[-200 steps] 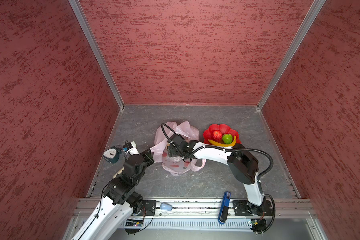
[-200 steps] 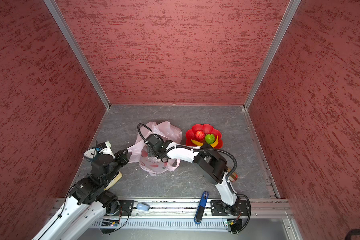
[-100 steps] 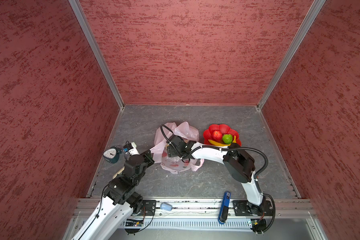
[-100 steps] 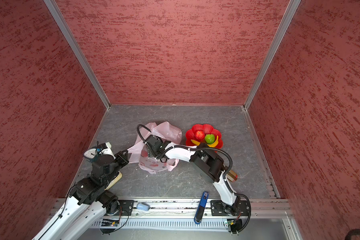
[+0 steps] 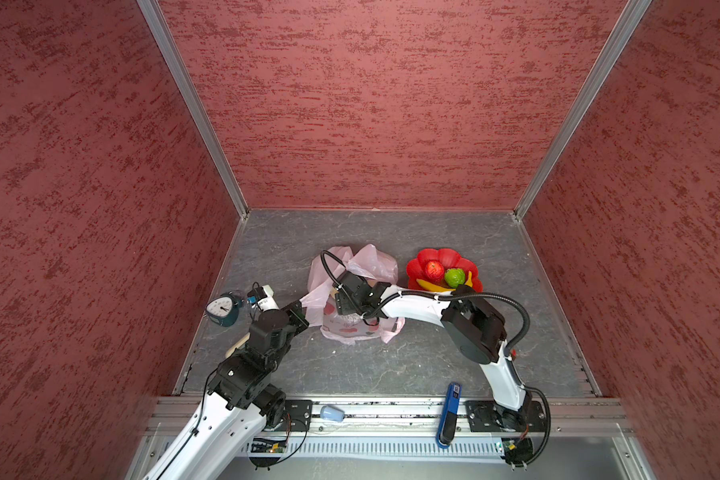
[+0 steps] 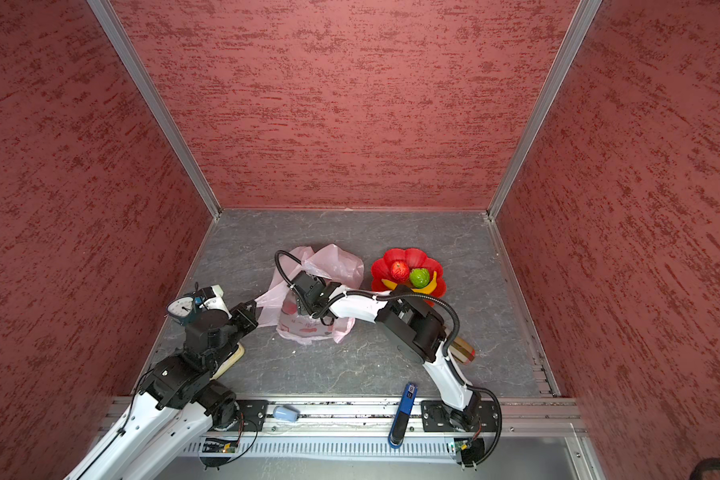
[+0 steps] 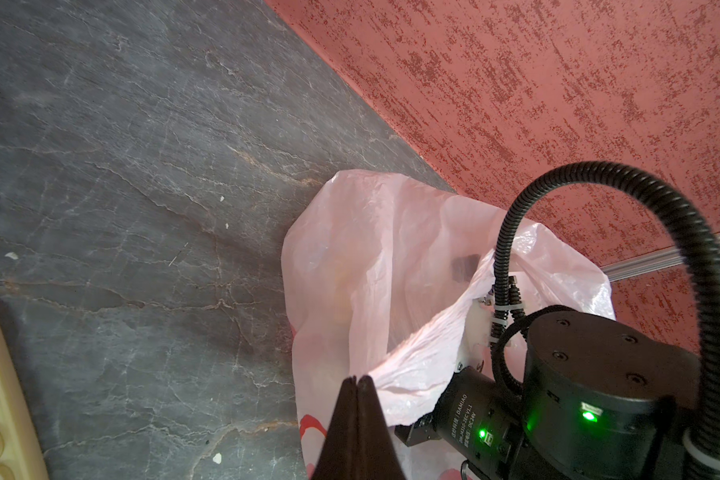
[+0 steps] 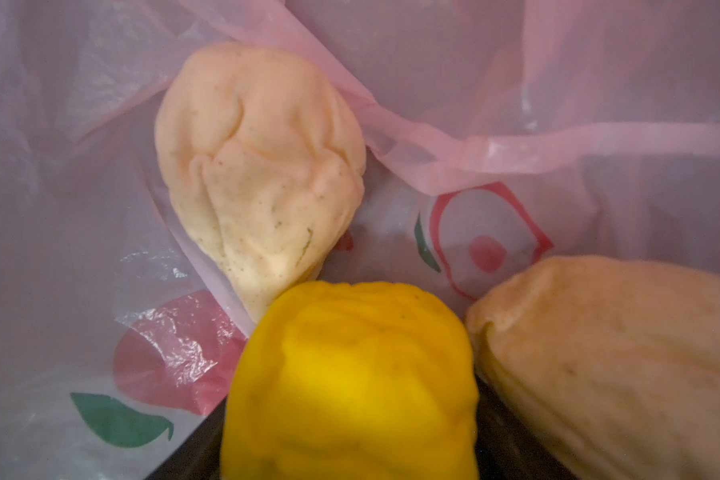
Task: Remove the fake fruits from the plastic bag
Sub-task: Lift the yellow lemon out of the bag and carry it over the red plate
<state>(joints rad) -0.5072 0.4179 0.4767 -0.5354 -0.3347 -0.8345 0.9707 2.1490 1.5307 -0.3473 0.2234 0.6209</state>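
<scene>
Top view: R arm (image 5: 416, 308) (in bag (image 5: 375, 262))

"DAMIAO" in white on the black motor housing (image 7: 466, 411), finer print beside it too small to read

Inside the bag (image 8: 51, 145), a yellow fruit (image 8: 350, 382) is filling the near passage; two beige fruits (image 8: 258, 158) are flanking it, and a pink strip (image 8: 516, 149) is crossing behind. Floor (image 5: 371, 232) beyond is lying open.

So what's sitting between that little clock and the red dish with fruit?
The pale pink plastic bag; the left fingers pinch its handle from the clock's side. Both top views show it.
</scene>
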